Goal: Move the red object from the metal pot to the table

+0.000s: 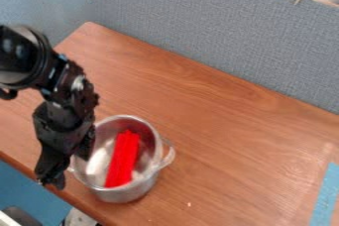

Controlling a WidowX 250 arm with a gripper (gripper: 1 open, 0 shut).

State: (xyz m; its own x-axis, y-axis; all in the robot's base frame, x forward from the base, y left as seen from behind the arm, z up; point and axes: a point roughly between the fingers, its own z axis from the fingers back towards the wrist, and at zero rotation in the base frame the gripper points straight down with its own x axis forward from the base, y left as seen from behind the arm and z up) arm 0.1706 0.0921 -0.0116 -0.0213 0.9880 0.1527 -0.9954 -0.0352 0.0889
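Note:
The red object [123, 161], a long flat bar, lies inside the metal pot [149, 177], leaning from the pot's floor up toward its far rim. The shiny pot stands on the reddish-brown table [225, 96] near the front edge. My black gripper [54, 176] points down just left of the pot, outside its rim and low over the tabletop. It is blurred, but its jaws look open and nothing is in them. The arm hides the pot's left handle.
The table's front-left edge runs close under the gripper. A grey-blue fabric wall panel [199, 17] stands behind the table. The table's right side has a pale blue strip of tape on it.

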